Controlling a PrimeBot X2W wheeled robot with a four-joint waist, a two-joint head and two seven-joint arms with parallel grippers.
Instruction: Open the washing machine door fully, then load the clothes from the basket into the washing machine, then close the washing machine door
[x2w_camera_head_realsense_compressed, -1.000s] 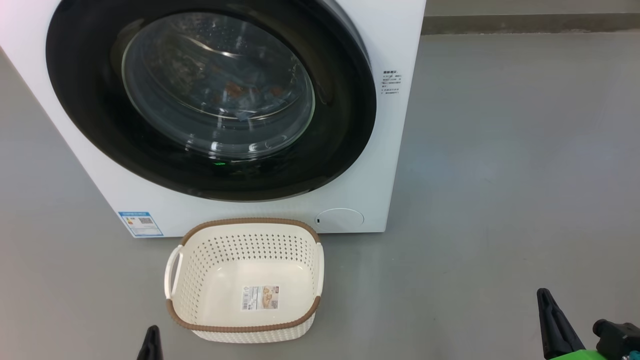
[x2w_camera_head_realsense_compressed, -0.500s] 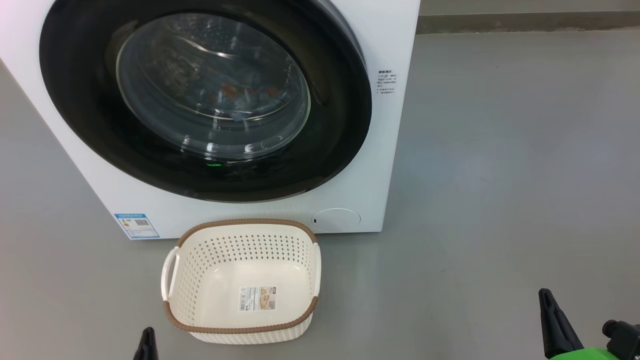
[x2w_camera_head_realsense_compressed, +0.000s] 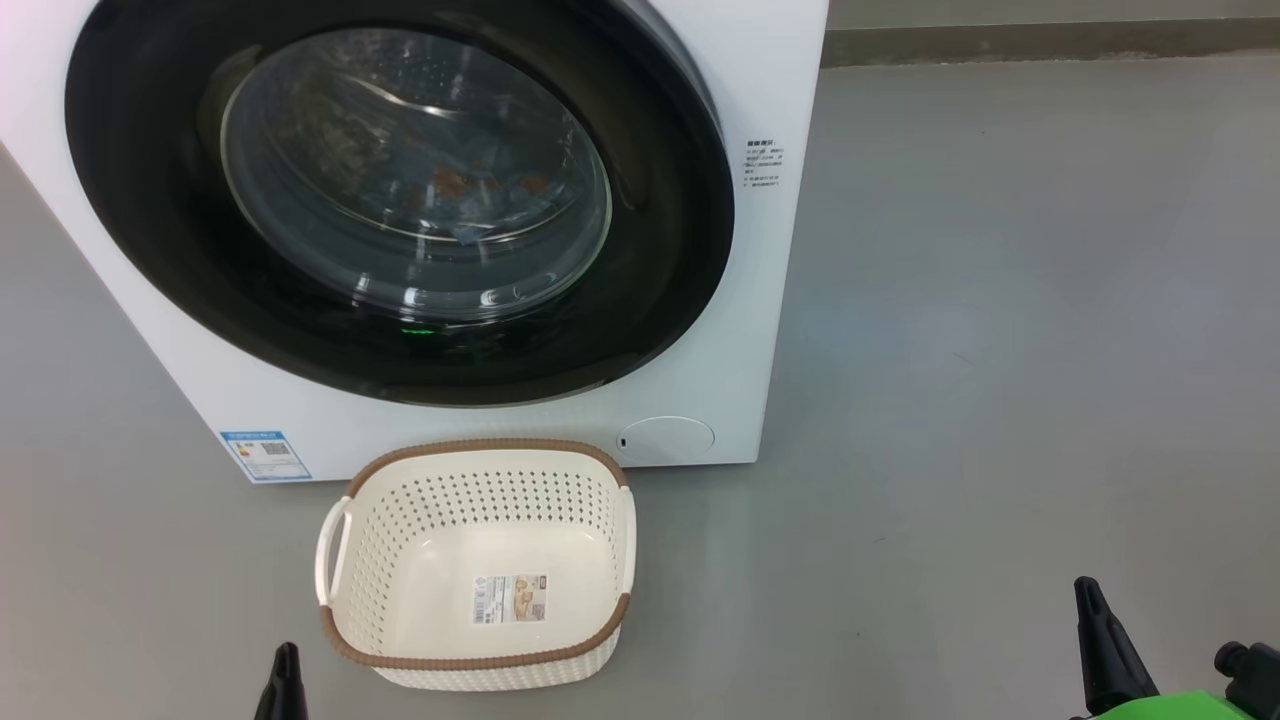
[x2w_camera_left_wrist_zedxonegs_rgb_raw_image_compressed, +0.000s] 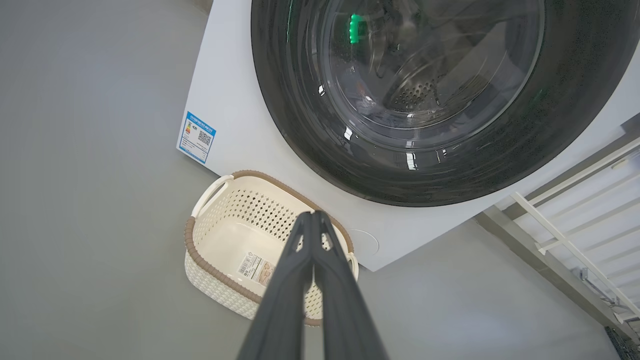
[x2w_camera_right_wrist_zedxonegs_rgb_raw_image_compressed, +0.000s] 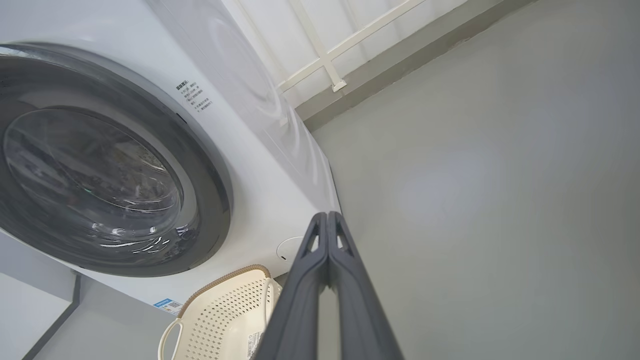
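The white washing machine (x2w_camera_head_realsense_compressed: 745, 300) stands on the floor with its glossy black door (x2w_camera_head_realsense_compressed: 150, 220) lying flat against the front. Through the glass window I see light blue clothes with orange-brown print (x2w_camera_head_realsense_compressed: 480, 190) inside the drum. The cream basket (x2w_camera_head_realsense_compressed: 478, 661) with the brown rim sits on the floor in front of the machine, with only its label sticker inside. My left gripper (x2w_camera_head_realsense_compressed: 283, 682) is shut and holds nothing, low and just left of the basket. My right gripper (x2w_camera_head_realsense_compressed: 1093, 625) is shut and empty, far to the right over bare floor. In the left wrist view the fingertips (x2w_camera_left_wrist_zedxonegs_rgb_raw_image_compressed: 314, 216) meet above the basket (x2w_camera_left_wrist_zedxonegs_rgb_raw_image_compressed: 200, 260).
Grey floor surrounds the machine, with wide room to its right. A blue energy sticker (x2w_camera_head_realsense_compressed: 265, 455) and a round cover (x2w_camera_head_realsense_compressed: 665, 440) mark the machine's base. A white railing (x2w_camera_left_wrist_zedxonegs_rgb_raw_image_compressed: 565, 235) and a wall skirting (x2w_camera_head_realsense_compressed: 1050, 42) lie behind and beside the machine.
The whole head picture has slid a little left, so the camera has moved. Both grippers stay shut; the left fingertip shows slightly higher.
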